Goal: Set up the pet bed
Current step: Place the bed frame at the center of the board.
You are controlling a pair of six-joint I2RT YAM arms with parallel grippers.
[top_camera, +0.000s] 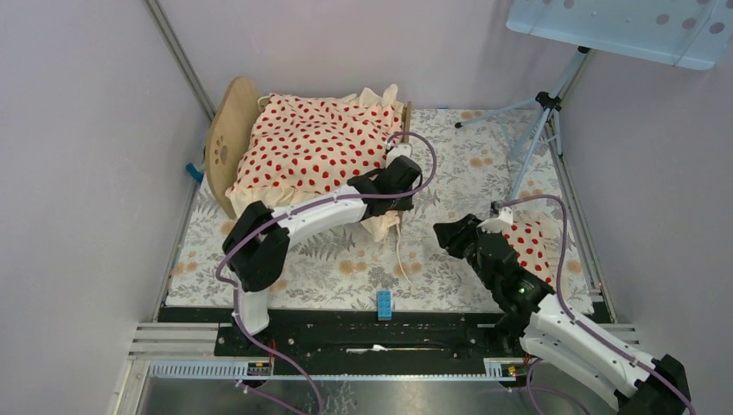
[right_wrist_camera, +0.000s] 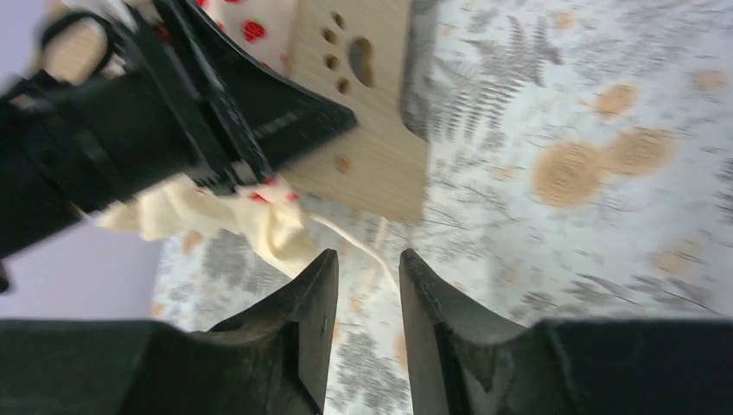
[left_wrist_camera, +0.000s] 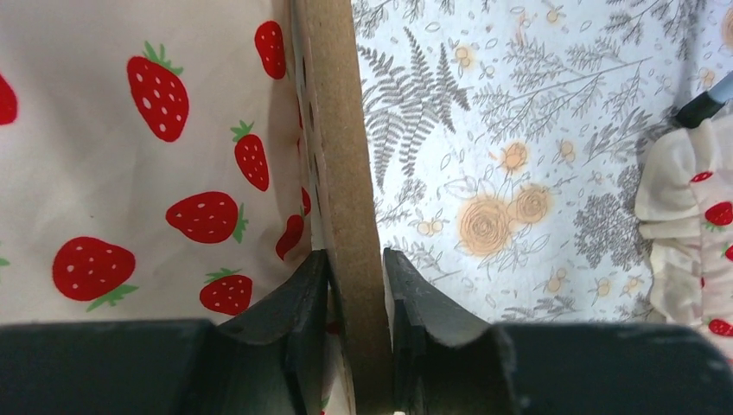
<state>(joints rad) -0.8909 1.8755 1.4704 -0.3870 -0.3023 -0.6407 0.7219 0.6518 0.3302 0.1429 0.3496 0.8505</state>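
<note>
Bed: the pet bed point(top_camera: 226, 143) sits in the upper left on the surface point(top_camera: 484, 156), its head board close to the left wall and a blanket point(top_camera: 311, 143) draped over it.
Left jaws: on your left gripper point(left_wrist_camera: 356, 259) they pinch the bed's foot board, one on each face.
Left arm: elbow low at lower left, forearm reaching up and right.
Open room: bare surface from the bed's foot to the tripod point(top_camera: 540, 121) at upper right.
Right jaws: on your right gripper point(right_wrist_camera: 369, 264) they stand parted, with nothing between them.
Right arm: reaches in from lower right, passing over part of the pillow point(top_camera: 529, 242).
</note>
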